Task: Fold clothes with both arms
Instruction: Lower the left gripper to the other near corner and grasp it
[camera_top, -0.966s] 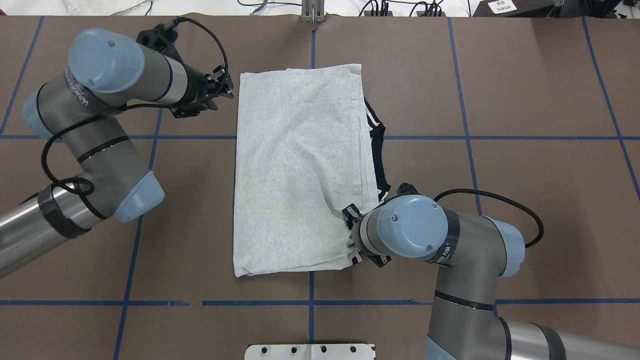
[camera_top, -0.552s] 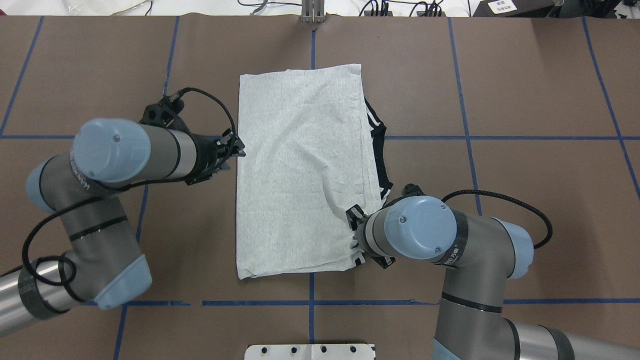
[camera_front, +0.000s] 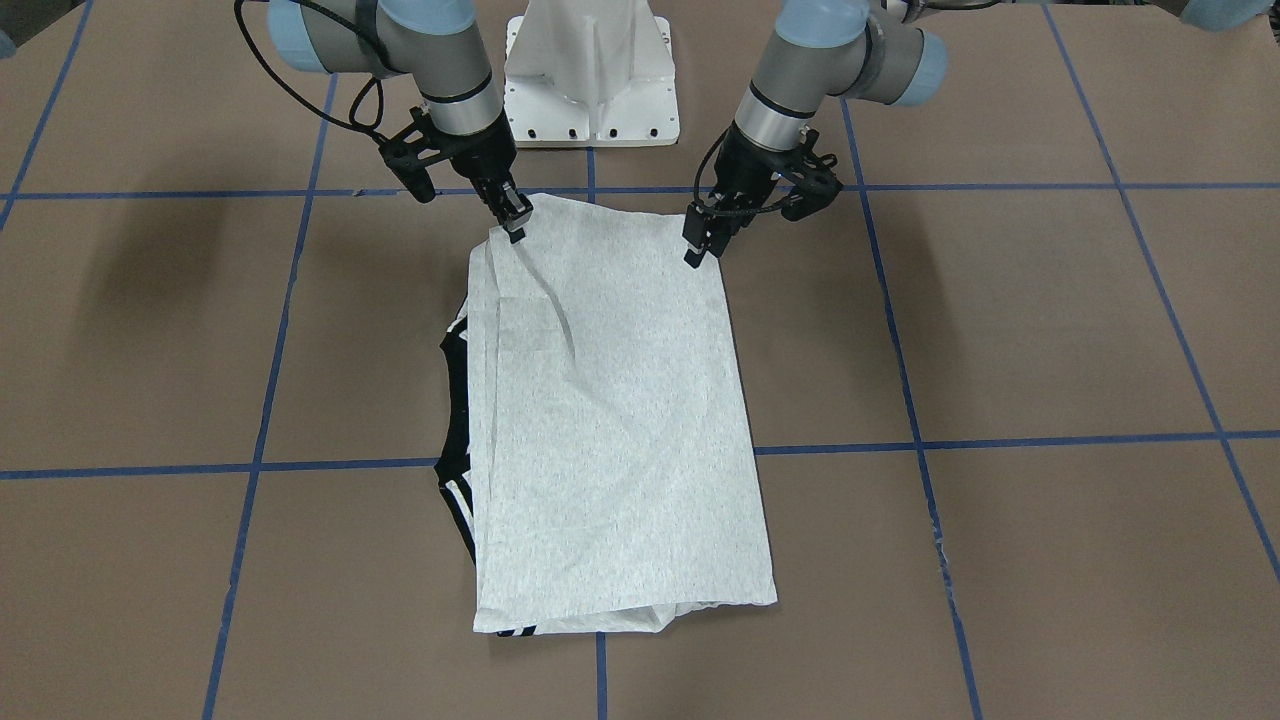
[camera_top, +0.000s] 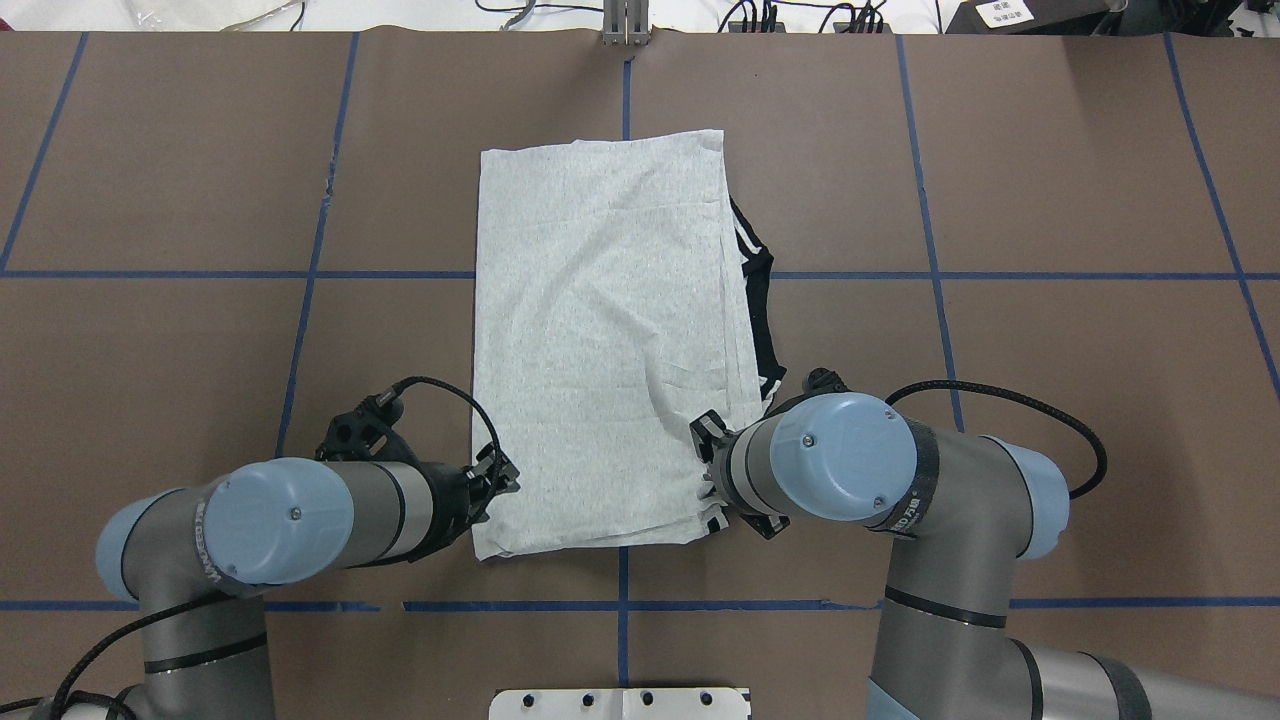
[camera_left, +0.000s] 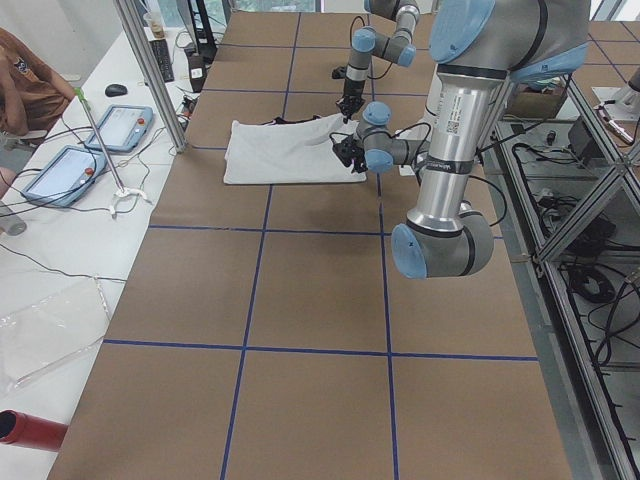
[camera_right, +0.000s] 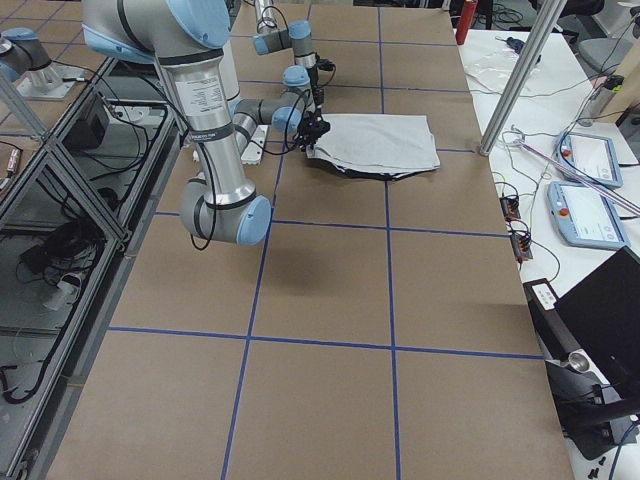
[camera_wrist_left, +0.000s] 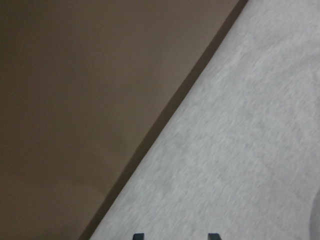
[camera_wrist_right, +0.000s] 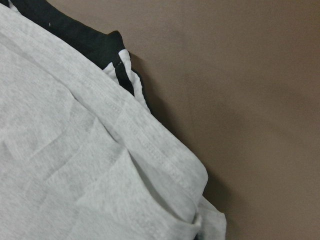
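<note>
Left tool hanging part-open at T-shirt near corner | right tool seemingly pinching the other | T-shirt lying centre of surface, sides already folded in | end-over-end fold not happening yet, guys

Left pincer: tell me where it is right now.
In the overhead view the left pincer is low on the left, at the robot-side left corner of the T-shirt, opposite the right pincer at the other near corner.
</note>
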